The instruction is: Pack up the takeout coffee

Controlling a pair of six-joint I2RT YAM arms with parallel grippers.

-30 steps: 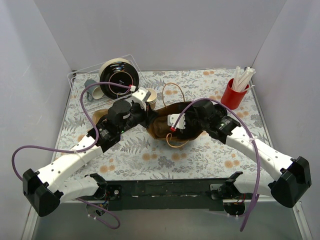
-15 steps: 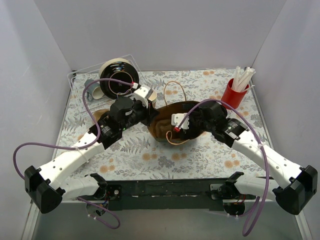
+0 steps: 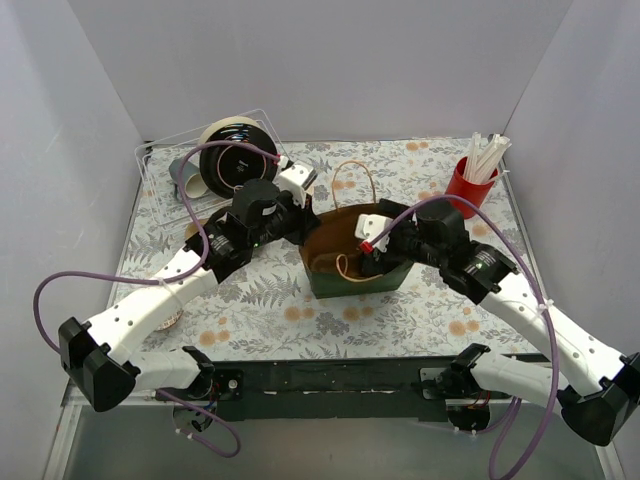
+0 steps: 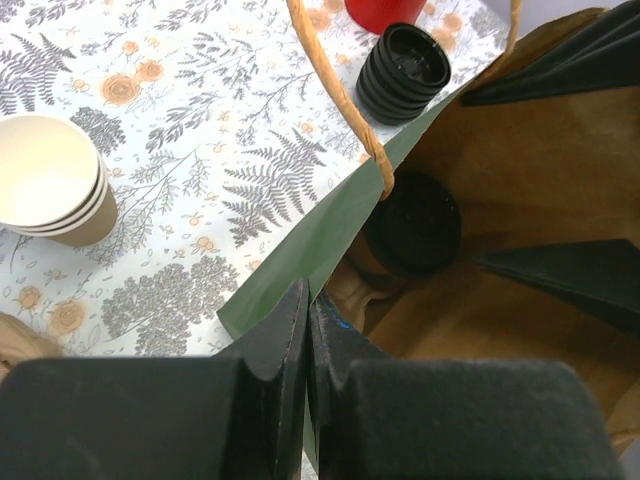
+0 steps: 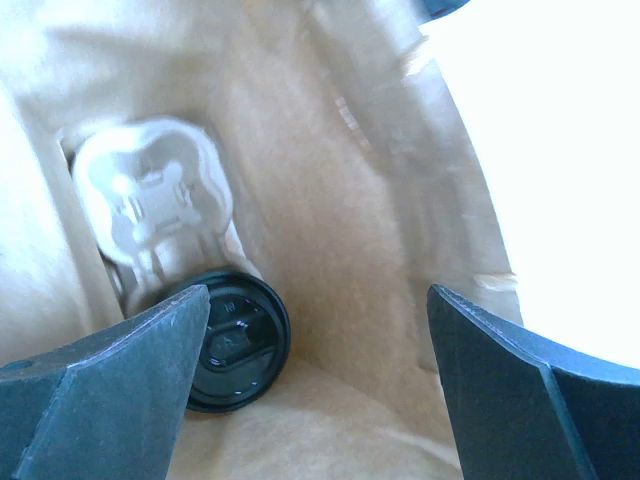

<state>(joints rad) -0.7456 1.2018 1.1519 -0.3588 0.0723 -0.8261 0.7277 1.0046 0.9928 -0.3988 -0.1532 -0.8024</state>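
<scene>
Floral table (image 3: pixel 260 310); left hand (image 4: pixel 307 300) pinches bag (image 3: pixel 345 282) rim, right hand (image 5: pixel 320 390) gapes inside.

Floral table (image 3: pixel 270 300) carries green bag (image 3: pixel 352 284), stacked cups (image 4: pixel 50 190), black lids (image 4: pixel 405 72), red cup (image 3: pixel 467 192).

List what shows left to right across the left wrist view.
In order: stacked lidless cups → twine handle → takeout coffee, inside the paper bag. Loose lid stack skipped: same column as the coffee.
</scene>
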